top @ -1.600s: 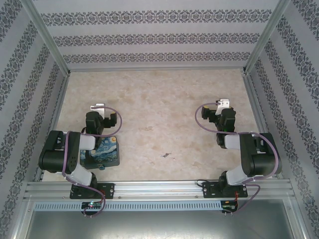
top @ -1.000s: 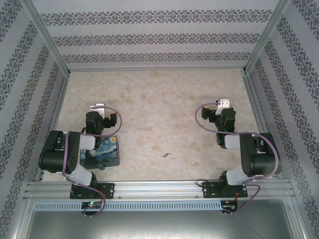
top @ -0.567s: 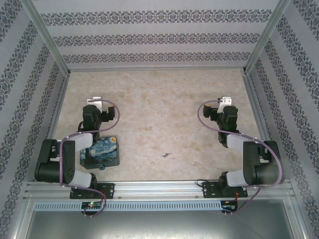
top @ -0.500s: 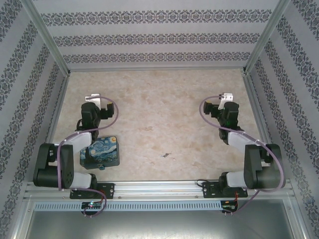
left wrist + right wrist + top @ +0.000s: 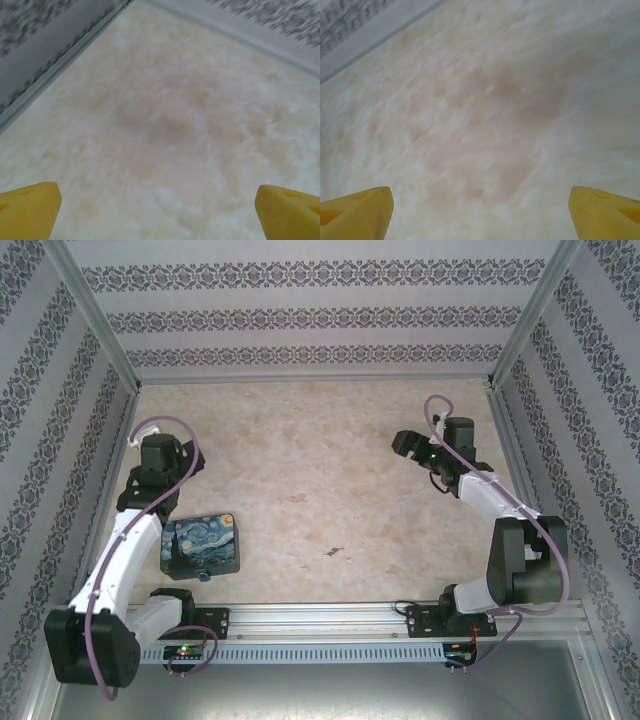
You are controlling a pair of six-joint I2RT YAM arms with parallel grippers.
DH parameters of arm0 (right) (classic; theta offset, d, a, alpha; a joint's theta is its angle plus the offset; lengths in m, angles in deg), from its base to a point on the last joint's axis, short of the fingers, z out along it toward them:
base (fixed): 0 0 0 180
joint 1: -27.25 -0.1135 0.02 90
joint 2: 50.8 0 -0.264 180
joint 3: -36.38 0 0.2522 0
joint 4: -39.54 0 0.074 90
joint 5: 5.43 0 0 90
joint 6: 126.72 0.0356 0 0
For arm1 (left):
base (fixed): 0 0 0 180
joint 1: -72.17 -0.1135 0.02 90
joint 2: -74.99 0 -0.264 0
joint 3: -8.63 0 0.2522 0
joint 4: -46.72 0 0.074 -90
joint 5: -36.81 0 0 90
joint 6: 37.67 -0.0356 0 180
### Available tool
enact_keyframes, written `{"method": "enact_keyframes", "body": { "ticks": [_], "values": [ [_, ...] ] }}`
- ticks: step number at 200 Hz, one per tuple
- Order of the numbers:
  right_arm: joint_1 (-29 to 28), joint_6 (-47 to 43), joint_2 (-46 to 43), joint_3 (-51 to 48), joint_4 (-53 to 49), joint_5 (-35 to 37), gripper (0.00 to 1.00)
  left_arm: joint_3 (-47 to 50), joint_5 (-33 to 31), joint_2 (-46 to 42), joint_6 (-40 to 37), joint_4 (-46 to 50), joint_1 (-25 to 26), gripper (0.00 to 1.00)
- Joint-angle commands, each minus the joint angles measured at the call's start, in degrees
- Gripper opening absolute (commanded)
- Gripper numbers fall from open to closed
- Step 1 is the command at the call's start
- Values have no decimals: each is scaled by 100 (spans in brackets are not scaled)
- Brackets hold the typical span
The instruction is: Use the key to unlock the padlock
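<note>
Two grippers gape wide, empty; the left gripper (image 5: 159,209) is nearer the padlock (image 5: 203,577), behind it at the near edge of the tin box (image 5: 200,540), the right gripper (image 5: 480,209) well apart.

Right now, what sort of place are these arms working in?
Probably an enclosed robot test booth: wallpaper-patterned panels on three sides, aluminium framing, and a marbled tabletop.

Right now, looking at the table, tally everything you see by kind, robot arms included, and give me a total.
Robot arms: 2 (left arm, right arm)
Painted tin box: 1
Padlock, at the box's near edge: 1
Small dark speck, too small to identify: 1
Total: 5
</note>
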Motion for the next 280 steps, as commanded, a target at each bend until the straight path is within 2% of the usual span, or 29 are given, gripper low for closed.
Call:
{"method": "enact_keyframes", "body": {
  "ticks": [1, 56, 89, 111, 154, 195, 280],
  "values": [
    [-616, 437, -218, 102, -499, -585, 90, 3, -435, -327, 699, 1931, -108, 99],
    [-2556, 955, 48, 431, -655, -103, 89, 527, -301, -916, 1137, 2554, -188, 99],
    [-3315, 1249, 458, 776, -636, -45, 88, 839, -178, -1005, 1256, 2555, -198, 99],
    [-3741, 1368, 707, 1030, -650, -6, 88, 1040, 186, -1036, 1192, 2285, -205, 100],
    [-4292, 1646, 1224, 1332, -569, -8, 86, 1327, 1157, -1102, 1142, 1717, -202, 100],
    [-4762, 1866, 1658, 1551, -515, -59, 80, 1647, 1716, -1121, 1463, 1308, -188, 100],
    [-5399, 2223, 2356, 2122, -424, -252, 72, 1917, 2068, -1446, 1727, 1077, -135, 100]
  ]
}}
